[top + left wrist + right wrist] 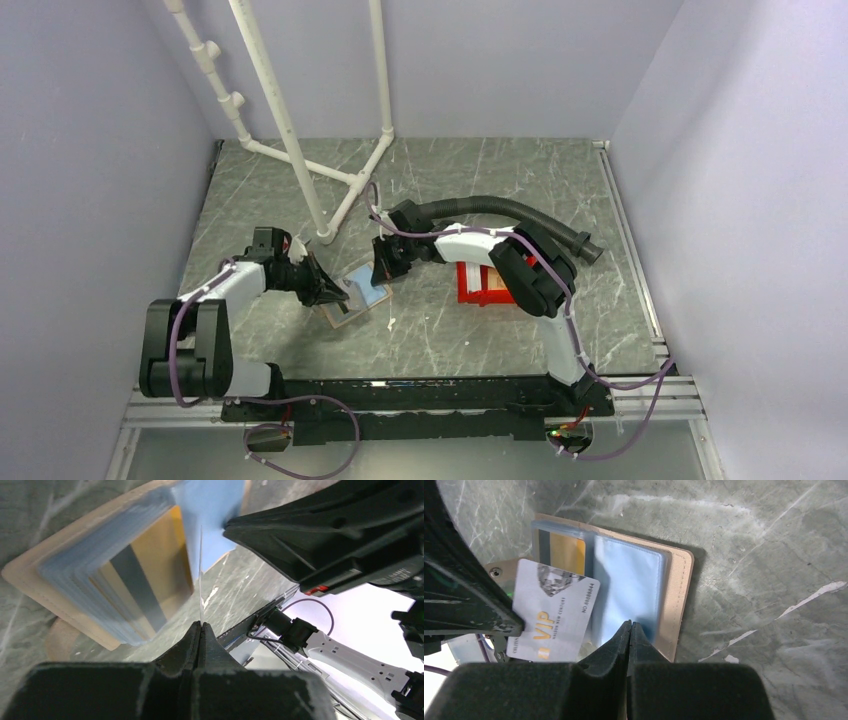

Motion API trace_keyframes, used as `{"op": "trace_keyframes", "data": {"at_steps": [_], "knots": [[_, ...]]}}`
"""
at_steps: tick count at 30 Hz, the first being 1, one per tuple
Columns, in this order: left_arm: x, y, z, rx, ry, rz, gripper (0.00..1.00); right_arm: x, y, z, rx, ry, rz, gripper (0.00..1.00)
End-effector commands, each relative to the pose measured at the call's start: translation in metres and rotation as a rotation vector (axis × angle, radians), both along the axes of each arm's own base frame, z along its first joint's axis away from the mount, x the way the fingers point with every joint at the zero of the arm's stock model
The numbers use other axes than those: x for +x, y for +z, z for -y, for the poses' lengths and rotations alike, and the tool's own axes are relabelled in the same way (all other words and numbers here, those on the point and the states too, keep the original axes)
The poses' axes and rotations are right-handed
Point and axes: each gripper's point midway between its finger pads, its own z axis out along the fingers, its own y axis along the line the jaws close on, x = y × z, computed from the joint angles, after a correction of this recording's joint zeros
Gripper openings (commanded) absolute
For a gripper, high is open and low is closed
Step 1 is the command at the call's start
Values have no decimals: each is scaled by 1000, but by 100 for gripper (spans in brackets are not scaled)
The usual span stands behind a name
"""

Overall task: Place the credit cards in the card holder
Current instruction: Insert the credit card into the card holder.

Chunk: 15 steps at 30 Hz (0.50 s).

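The tan card holder (362,300) lies open on the table, its clear sleeves up; it also shows in the right wrist view (678,595) and the left wrist view (30,575). A tan-orange card (567,553) sits in one sleeve. My left gripper (338,292) is shut on a white VIP credit card (551,615), held at the holder's left side and seen edge-on in the left wrist view (201,580). My right gripper (384,268) is shut, its tips down at the edge of the holder, which lies flat.
A red plastic bin (482,286) sits right of the holder, partly under the right arm. A black hose (520,212) arcs behind it. A white pipe frame (300,150) stands at the back left. The table's side rails run left and right.
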Motion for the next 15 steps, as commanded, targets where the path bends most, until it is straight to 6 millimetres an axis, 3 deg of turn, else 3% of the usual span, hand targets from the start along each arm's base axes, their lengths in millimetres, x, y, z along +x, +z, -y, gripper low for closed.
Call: {"op": "trace_keyframes", "data": {"at_steps": [1, 10, 15], "knots": [[5, -6, -1, 17, -22, -4, 0, 19, 9, -2, 12, -15, 80, 0], [6, -22, -7, 56, 7, -94, 0, 19, 4, 3, 11, -20, 73, 0], [3, -15, -12, 95, 45, -121, 0, 19, 3, 3, 14, -21, 73, 0]]}}
